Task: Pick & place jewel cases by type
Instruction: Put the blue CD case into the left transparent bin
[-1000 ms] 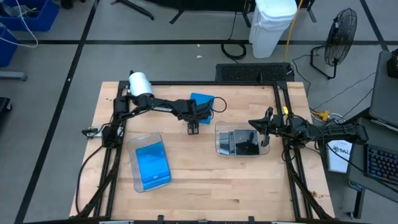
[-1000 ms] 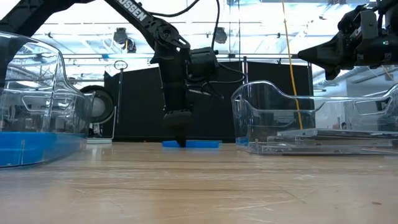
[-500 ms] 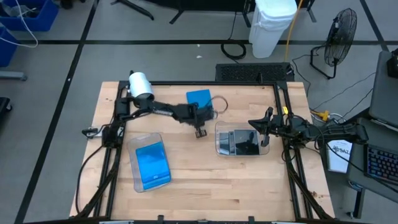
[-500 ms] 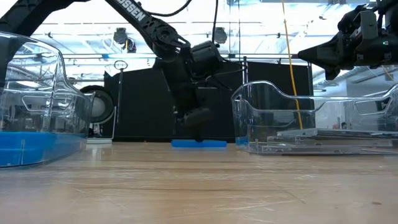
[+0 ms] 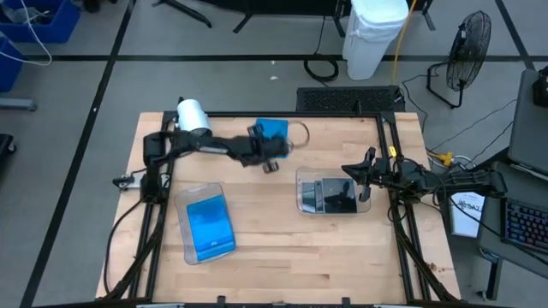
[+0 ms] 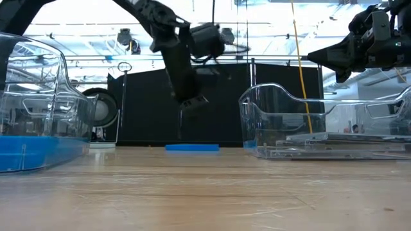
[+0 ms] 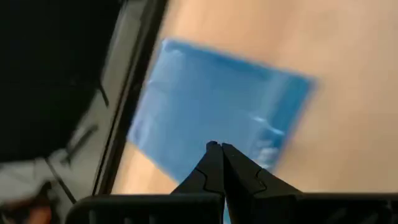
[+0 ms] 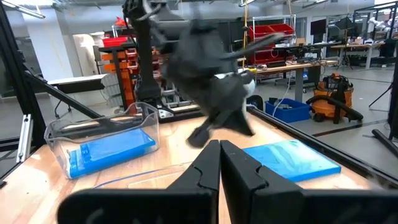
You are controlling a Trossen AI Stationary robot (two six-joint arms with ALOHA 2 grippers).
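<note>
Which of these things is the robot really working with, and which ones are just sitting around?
Part of the job:
- loose blue case on the table
- blue case in the left tray
- dark cases in the right tray
- left pincer, shut, above the loose case
- right pincer, shut, over the right tray

Just lying about:
- fan
- white bin

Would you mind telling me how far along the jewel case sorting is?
Done: blue cases lie in the left tray, dark cases in the right tray. In hand: nothing; the left gripper, shut and empty, hangs above the table. Left: one blue case on the table. The right gripper waits, shut.
</note>
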